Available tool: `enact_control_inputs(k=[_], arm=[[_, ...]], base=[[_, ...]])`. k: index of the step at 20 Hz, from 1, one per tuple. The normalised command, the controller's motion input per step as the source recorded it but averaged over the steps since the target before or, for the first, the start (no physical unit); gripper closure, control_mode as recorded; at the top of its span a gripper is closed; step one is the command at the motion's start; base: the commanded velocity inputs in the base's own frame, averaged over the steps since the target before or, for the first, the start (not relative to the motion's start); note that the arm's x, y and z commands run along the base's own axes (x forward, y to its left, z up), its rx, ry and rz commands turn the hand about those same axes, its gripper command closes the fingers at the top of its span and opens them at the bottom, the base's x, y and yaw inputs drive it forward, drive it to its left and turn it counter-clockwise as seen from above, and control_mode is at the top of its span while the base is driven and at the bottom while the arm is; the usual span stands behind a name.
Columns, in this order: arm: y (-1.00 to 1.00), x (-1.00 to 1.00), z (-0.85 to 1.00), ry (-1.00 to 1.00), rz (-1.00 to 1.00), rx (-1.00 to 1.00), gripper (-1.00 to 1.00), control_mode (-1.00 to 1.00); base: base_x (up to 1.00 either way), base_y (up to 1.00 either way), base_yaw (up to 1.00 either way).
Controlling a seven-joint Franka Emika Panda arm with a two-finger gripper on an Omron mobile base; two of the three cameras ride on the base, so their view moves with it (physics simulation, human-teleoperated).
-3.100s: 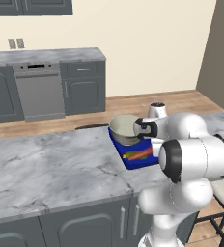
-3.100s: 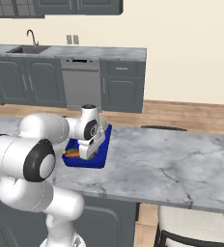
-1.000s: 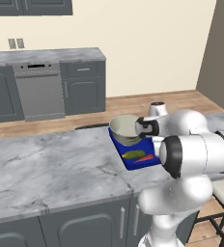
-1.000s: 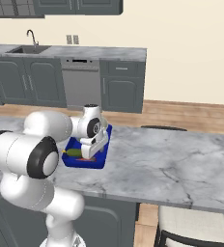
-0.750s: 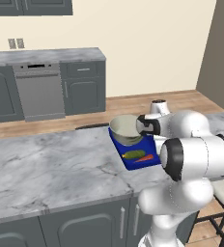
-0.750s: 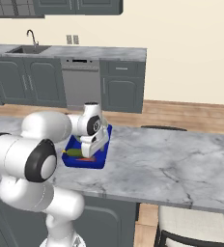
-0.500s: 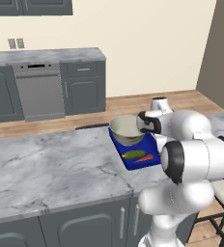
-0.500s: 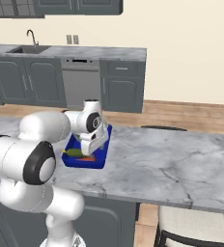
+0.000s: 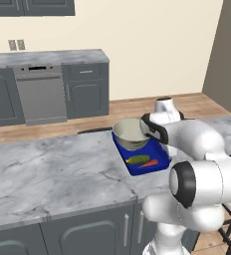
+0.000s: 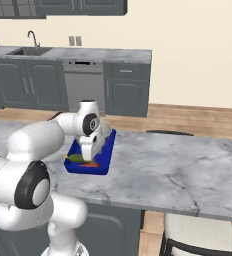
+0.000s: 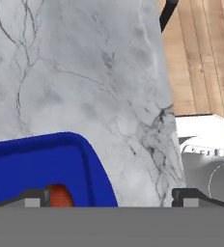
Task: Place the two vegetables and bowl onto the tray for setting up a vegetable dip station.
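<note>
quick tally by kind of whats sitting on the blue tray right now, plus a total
Vegetables: 2, the carrot and the cucumber
Bowls: 1, the metal bowl
Total: 3 things on the tray
</note>
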Motion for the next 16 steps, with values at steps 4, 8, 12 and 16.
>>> enact_control_inputs(k=[4,8,12,16], arm=[[0.17,-0.35,0.19,0.0,0.42,0.0,-1.0,-1.0],[0.18,-0.34,0.2,0.0,0.44,0.0,-1.0,-1.0],[0.17,-0.29,0.26,0.0,0.43,0.0,-1.0,-1.0],[0.15,-0.29,0.25,0.0,0.42,0.0,-1.0,-1.0]], base=[[0.0,0.0,0.0],[0.0,0.0,0.0],[0.0,0.0,0.0],[0.0,0.0,0.0]])
